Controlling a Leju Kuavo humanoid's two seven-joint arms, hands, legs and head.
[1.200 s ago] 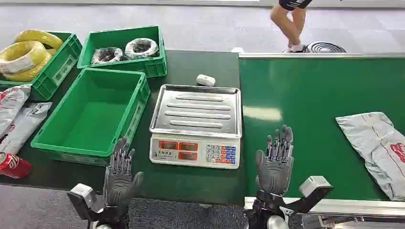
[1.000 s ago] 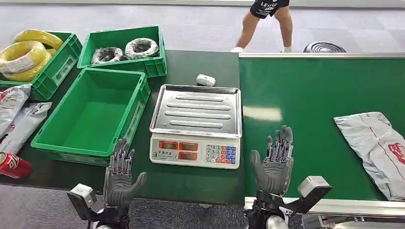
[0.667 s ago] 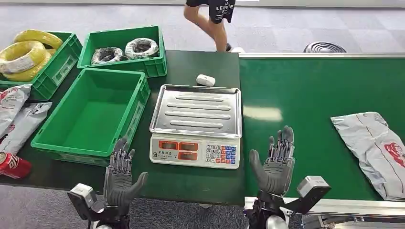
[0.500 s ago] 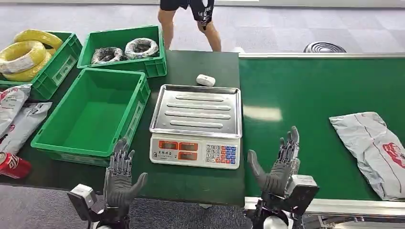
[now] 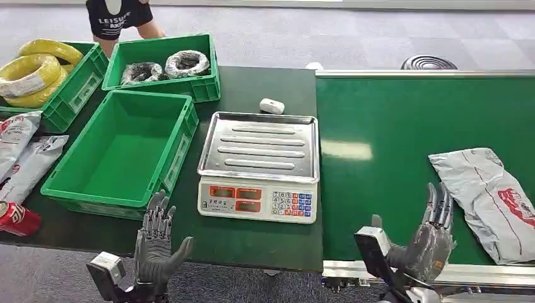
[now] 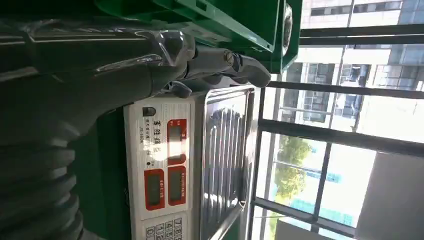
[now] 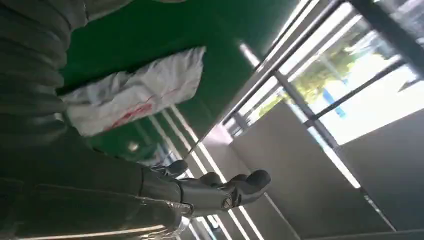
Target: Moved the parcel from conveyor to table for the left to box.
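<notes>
Starting at the far left, yellow cable coils (image 5: 33,71) are sitting in a green bin (image 5: 79,88), with grey bags (image 5: 25,158) and a red can (image 5: 17,219) lying below them on the dark surface (image 5: 252,240). A person (image 5: 117,17) is standing beyond the second bin (image 5: 165,66). The left hand (image 5: 154,243) is hovering at the surface's near edge, fingers spread wide and holding nothing, just short of the empty green crate (image 5: 120,148); in the left wrist view its fingers are pointing past the scale (image 6: 165,170). Just right of that hand the scale (image 5: 260,167) is standing, with a small white object (image 5: 272,106) beyond it. Further right, the right hand (image 5: 429,240) is sinking at the near edge of the green conveyor (image 5: 404,120), fingers apart and empty. The parcel (image 5: 489,199) is lying flat on the belt just right of that hand, not touching it; the right wrist view is showing the parcel (image 7: 135,92) beyond the fingers
</notes>
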